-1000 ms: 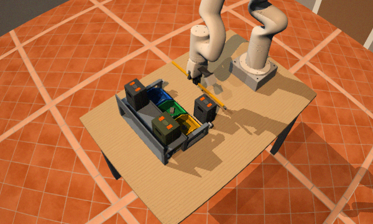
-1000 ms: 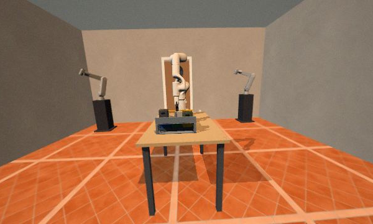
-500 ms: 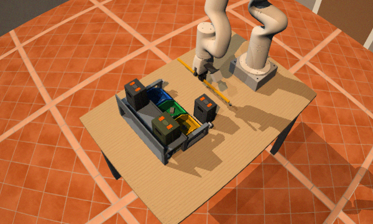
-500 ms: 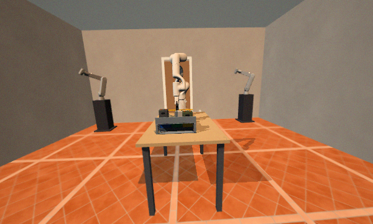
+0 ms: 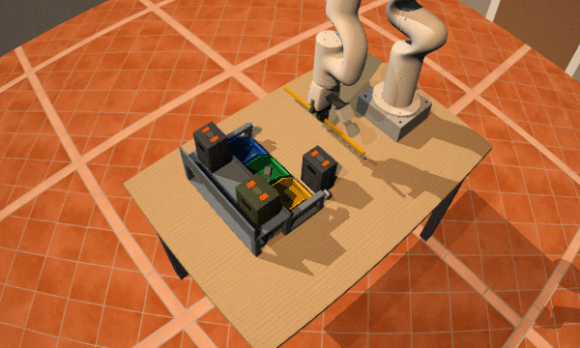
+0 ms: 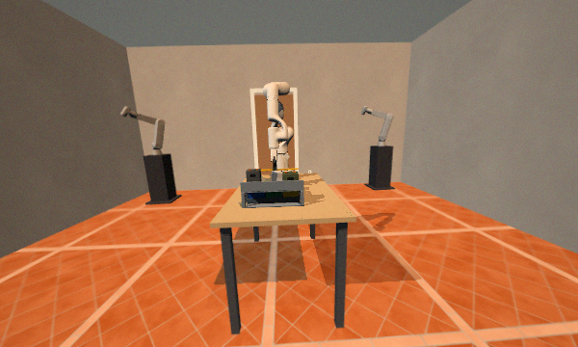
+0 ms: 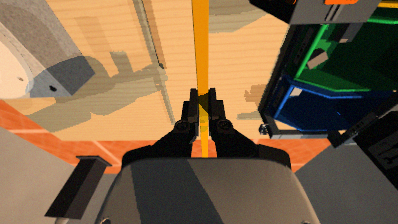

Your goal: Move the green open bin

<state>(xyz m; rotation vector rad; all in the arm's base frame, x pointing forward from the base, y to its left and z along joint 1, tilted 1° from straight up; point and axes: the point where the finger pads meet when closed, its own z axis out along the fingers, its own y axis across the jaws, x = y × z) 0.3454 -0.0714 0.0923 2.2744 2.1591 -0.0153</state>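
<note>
The arm (image 5: 343,43) runs off the top view's upper edge. In the wrist view, the green bin (image 7: 350,60) is partly covered by a case and cropped; the rod (image 7: 201,45) leaves the frame

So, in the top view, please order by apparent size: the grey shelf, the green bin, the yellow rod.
1. Grey shelf, largest.
2. Yellow rod, long but thin.
3. Green bin, smallest, partly hidden by the shelf.

Bright, even light; crisp shadows fall right; top view's edges bow.
</note>
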